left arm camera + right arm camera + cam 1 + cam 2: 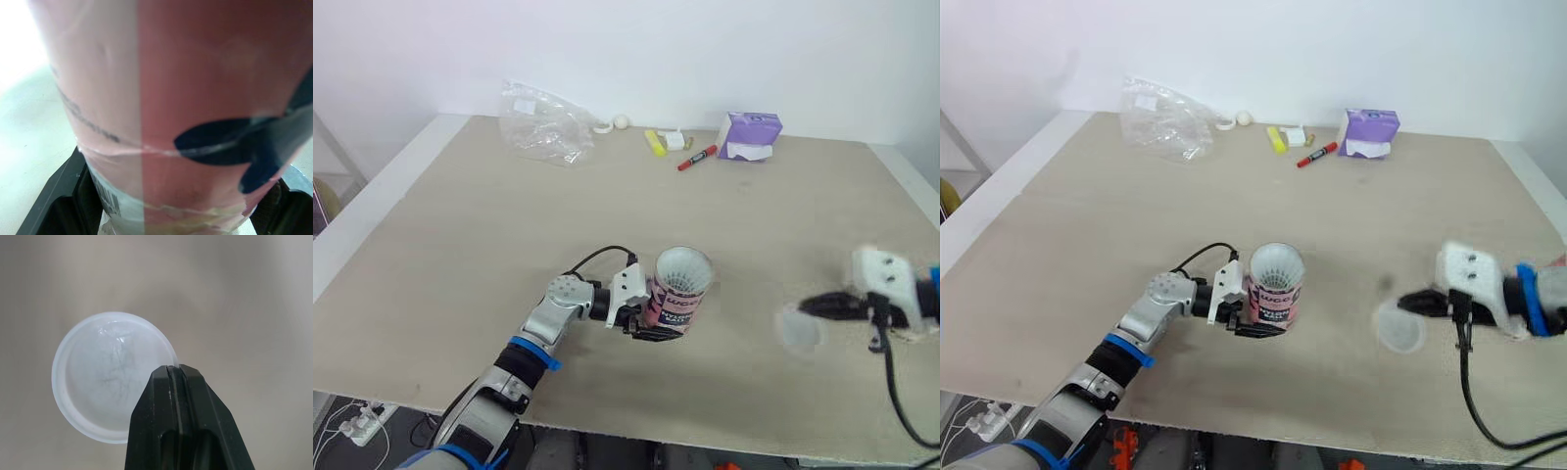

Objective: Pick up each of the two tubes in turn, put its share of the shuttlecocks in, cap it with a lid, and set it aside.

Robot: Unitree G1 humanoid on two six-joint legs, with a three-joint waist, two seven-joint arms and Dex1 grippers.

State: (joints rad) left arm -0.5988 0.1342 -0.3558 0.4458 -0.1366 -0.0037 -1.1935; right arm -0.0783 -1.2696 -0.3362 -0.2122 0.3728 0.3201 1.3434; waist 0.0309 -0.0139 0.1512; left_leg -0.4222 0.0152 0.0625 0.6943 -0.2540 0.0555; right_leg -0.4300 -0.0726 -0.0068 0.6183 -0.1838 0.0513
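Table (460,245) | L pincer (658,329) clamps tube (682,282) | R pincer (173,369) pinches lid (100,377)

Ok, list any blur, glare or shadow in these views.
Left eye view: the right gripper and its lid look smeared. Left wrist view: the tube is soft, beside white glare. Right wrist view: lid crisp, table behind blurred.

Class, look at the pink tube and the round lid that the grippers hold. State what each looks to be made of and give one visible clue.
Pink tube: probably cardboard under a glossy printed wrap. It shows a straight seam, barcode-like print and a soft sheen.
Lid: likely translucent plastic, smooth and slightly frosted. The table tone shows through it, and its raised rim looks moulded.
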